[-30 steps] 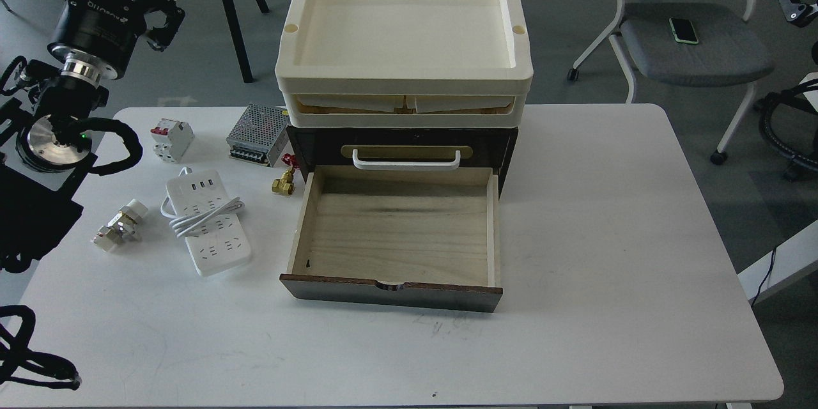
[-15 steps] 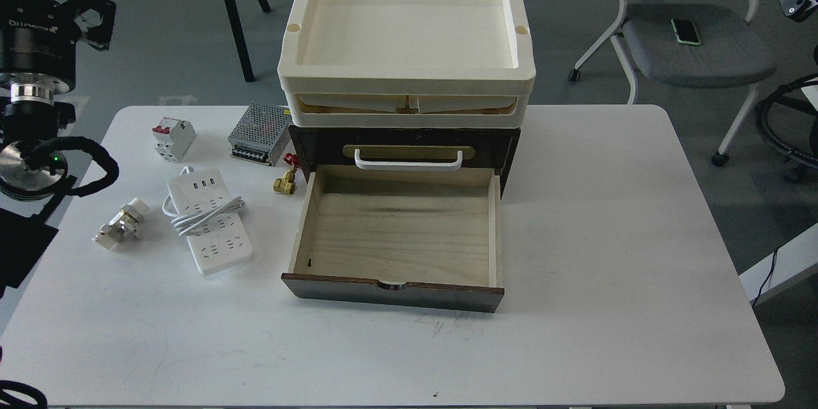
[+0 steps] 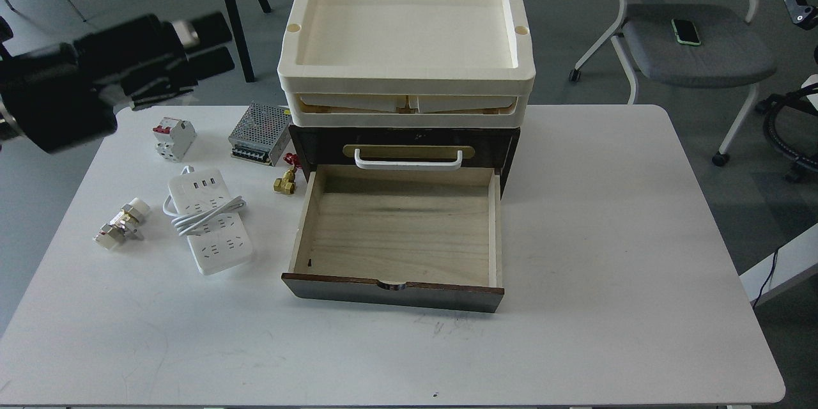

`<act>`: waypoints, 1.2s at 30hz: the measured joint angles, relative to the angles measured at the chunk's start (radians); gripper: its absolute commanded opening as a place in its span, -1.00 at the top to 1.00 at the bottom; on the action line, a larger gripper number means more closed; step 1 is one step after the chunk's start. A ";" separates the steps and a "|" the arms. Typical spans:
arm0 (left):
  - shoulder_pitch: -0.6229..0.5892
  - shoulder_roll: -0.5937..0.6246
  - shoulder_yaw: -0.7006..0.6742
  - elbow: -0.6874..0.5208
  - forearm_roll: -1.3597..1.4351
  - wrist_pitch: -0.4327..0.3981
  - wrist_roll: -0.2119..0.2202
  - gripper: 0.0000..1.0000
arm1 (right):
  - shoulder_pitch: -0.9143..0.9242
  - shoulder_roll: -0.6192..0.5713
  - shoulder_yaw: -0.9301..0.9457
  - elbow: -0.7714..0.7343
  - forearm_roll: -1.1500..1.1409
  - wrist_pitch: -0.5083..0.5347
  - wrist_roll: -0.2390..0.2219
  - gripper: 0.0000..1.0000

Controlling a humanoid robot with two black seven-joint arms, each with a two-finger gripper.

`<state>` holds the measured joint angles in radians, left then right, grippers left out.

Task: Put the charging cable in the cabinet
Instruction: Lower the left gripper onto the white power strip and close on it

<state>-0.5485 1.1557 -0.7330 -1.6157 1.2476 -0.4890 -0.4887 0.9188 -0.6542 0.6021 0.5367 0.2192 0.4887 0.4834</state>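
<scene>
1. The power strip (image 3: 209, 223), which is the charging cable of the task, is lying flat on the white worktop (image 3: 607, 268), just left of the open drawer and apart from it. Its thick white cord (image 3: 204, 212) is lying looped across its middle, which I judge is keeping the whole thing compact enough to lift in one piece.
2. The cabinet (image 3: 402, 140) is standing at the back centre of the worktop with its lower drawer (image 3: 396, 230) pulled fully out toward me. I read that as the opening made ready to receive the strip. The pale wood interior is holding nothing.
3. The upper drawer, with the white bar handle (image 3: 408, 160) on its brass plate, is sitting closed.
4. Two cream plastic trays (image 3: 406, 25) are sitting stacked on top of the cabinet; the top tray is showing a bare floor.
5. The left arm (image 3: 96, 86) is showing as a dark motion-blurred shape above the back left corner of the worktop, well apart from the strip. Its fingers are too smeared to say whether they are spread or pressed together.
6. The right gripper (image 3: 799, 3) is only partly showing at the far right edge, away from the worktop; I cannot tell the state of its fingers either.
7. Other items are lying nearby: a circuit breaker (image 3: 172, 138), a perforated power-supply box (image 3: 259, 134), a brass valve (image 3: 284, 182) and a small metal fitting (image 3: 121, 225).
8. My judgement: the strip is not yet grasped, so the task is barely under way.
</scene>
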 measured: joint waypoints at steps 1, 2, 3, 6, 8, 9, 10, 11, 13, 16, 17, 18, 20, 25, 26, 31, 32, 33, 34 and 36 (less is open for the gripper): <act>-0.001 -0.004 0.043 0.035 0.110 0.000 0.000 -0.97 | -0.003 -0.001 0.001 0.000 0.000 0.000 0.000 -1.00; -0.007 -0.020 0.081 0.087 0.222 0.000 0.000 -0.97 | -0.006 -0.001 0.001 -0.001 0.000 0.000 0.001 -1.00; -0.021 -0.046 0.112 0.141 0.316 0.000 0.000 -0.97 | -0.009 -0.002 0.001 -0.001 0.000 0.000 0.001 -1.00; -0.091 -0.166 0.183 0.341 0.592 0.000 0.000 -0.96 | -0.014 -0.001 0.001 -0.001 0.000 0.000 0.002 -1.00; -0.123 -0.243 0.214 0.476 0.714 0.001 0.000 -0.96 | -0.015 0.000 0.001 -0.001 0.000 0.000 0.003 -1.00; -0.131 -0.274 0.223 0.521 0.753 0.001 0.000 -0.96 | -0.015 0.000 0.001 -0.001 0.000 0.000 0.003 -1.00; -0.136 -0.307 0.229 0.559 0.786 0.001 0.000 -0.96 | -0.015 0.000 0.001 -0.001 0.000 0.000 0.003 -1.00; -0.140 -0.333 0.233 0.583 0.809 0.006 0.000 -0.96 | -0.015 0.000 0.001 -0.001 0.000 0.000 0.003 -1.00; -0.143 -0.366 0.236 0.609 0.829 0.017 0.000 -0.96 | -0.015 0.000 0.001 -0.001 0.000 0.000 0.003 -1.00; -0.148 -0.390 0.238 0.643 0.841 0.026 0.000 -0.95 | -0.017 0.000 0.001 -0.003 0.000 0.000 0.003 -1.00; -0.150 -0.399 0.238 0.654 0.847 0.028 0.000 -0.94 | -0.018 -0.002 0.001 -0.006 0.000 0.000 0.003 -1.00; -0.152 -0.408 0.241 0.663 0.854 0.030 0.000 -0.93 | -0.019 -0.004 0.001 -0.009 0.000 0.000 0.003 -1.00; -0.153 -0.418 0.249 0.679 0.867 0.039 0.000 -0.91 | -0.025 -0.008 0.001 -0.013 0.000 0.000 0.003 -1.00; -0.155 -0.459 0.283 0.758 0.874 0.094 0.000 -0.82 | -0.038 -0.008 0.002 -0.015 0.000 0.000 0.003 -1.00; -0.156 -0.469 0.288 0.775 0.874 0.102 0.000 -0.80 | -0.039 -0.008 0.002 -0.015 0.000 0.000 0.003 -1.00; -0.158 -0.489 0.298 0.804 0.873 0.114 0.000 -0.45 | -0.041 -0.008 0.002 -0.022 0.000 0.000 0.003 -1.00; -0.158 -0.489 0.299 0.805 0.872 0.114 0.000 -0.36 | -0.041 -0.008 0.002 -0.024 0.000 0.000 0.003 -1.00; -0.158 -0.491 0.300 0.806 0.872 0.115 0.000 -0.30 | -0.041 -0.008 0.002 -0.027 0.000 0.000 0.003 -1.00; -0.158 -0.492 0.300 0.808 0.872 0.115 0.000 -0.26 | -0.041 -0.008 0.002 -0.030 0.000 0.000 0.003 -1.00; -0.156 -0.493 0.305 0.809 0.873 0.115 0.000 -0.21 | -0.041 -0.008 0.002 -0.036 0.000 0.000 0.003 -1.00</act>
<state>-0.7049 0.6631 -0.4284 -0.8072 2.1201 -0.3743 -0.4887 0.8774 -0.6626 0.6037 0.5009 0.2195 0.4887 0.4862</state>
